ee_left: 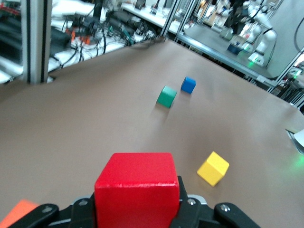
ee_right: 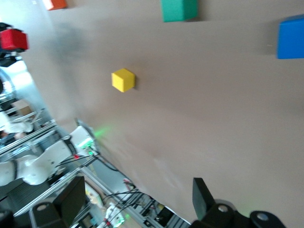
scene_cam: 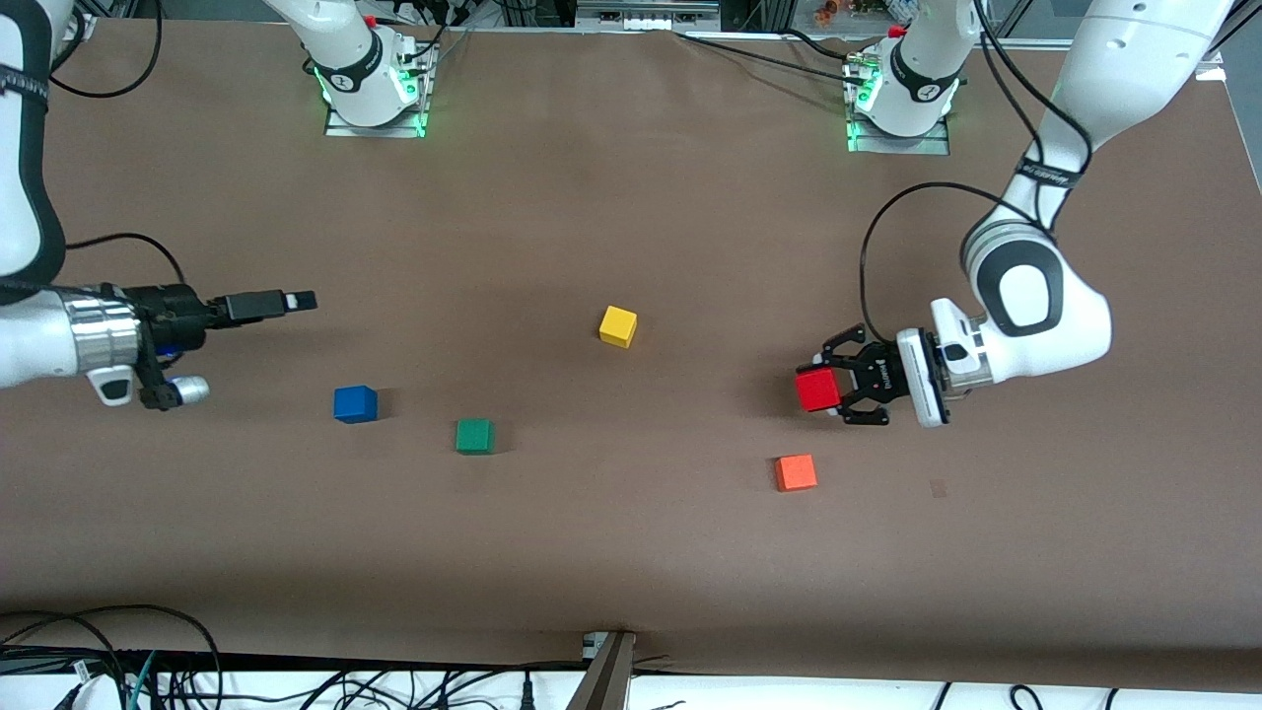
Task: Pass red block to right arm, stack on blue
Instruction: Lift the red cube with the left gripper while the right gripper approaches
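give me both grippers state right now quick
left gripper: shut on the small bright red cube, up over the table near the orange cube.
right gripper: open, holding nothing, above the small blue cube.
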Robot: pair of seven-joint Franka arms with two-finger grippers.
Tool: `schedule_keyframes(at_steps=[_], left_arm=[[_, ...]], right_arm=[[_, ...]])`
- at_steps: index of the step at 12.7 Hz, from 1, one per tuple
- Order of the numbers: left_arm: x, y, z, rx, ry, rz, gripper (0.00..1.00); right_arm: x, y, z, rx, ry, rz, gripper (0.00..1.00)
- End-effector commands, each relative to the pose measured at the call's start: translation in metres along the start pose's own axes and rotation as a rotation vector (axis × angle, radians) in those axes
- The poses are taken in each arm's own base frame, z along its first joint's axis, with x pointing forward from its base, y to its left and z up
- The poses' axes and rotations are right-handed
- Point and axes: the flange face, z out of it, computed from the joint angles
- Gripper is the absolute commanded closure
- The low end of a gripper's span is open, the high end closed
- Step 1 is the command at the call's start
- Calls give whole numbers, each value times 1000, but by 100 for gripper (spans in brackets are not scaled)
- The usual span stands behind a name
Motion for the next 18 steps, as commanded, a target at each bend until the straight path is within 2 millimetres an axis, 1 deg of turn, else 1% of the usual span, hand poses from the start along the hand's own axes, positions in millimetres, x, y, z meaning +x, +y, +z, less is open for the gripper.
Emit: schedule_keyframes(at_steps=[1, 2, 4, 5, 6, 7, 8, 10, 11, 12, 14, 16, 18], left_arm=[[27, 10, 38, -32, 127, 38, 100], [43, 19, 54, -42, 164, 38, 100], [60, 43, 92, -52, 193, 19, 100], [64, 53, 109, -54, 206, 3, 100], [78, 61, 123, -65, 223, 14, 100], [85, 65, 137, -75, 240, 13, 100], [86, 70, 148, -87, 243, 11, 100], [67, 77, 180, -110, 255, 1, 100], [67, 76, 198, -104, 306, 22, 100], [65, 80, 214, -95, 348, 38, 100], [63, 91, 232, -90, 380, 42, 100], [62, 88, 247, -99, 390, 46, 100], [67, 89, 258, -97, 395, 54, 100]], right_arm=[[22, 12, 25, 192, -39, -46, 0], [30, 16, 36, 254, -43, -64, 0], [47, 34, 66, 366, -46, -92, 0], [55, 45, 85, 436, -37, -109, 0], [61, 56, 104, 494, -21, -122, 0], [65, 57, 124, 549, 2, -145, 0], [68, 55, 140, 594, 24, -150, 0], [76, 36, 169, 634, 51, -138, 0], [80, 25, 180, 643, 63, -134, 0], [81, 15, 188, 652, 70, -132, 0], [83, 2, 207, 674, 79, -122, 0], [86, -9, 223, 691, 95, -108, 0], [89, -19, 238, 705, 118, -91, 0]])
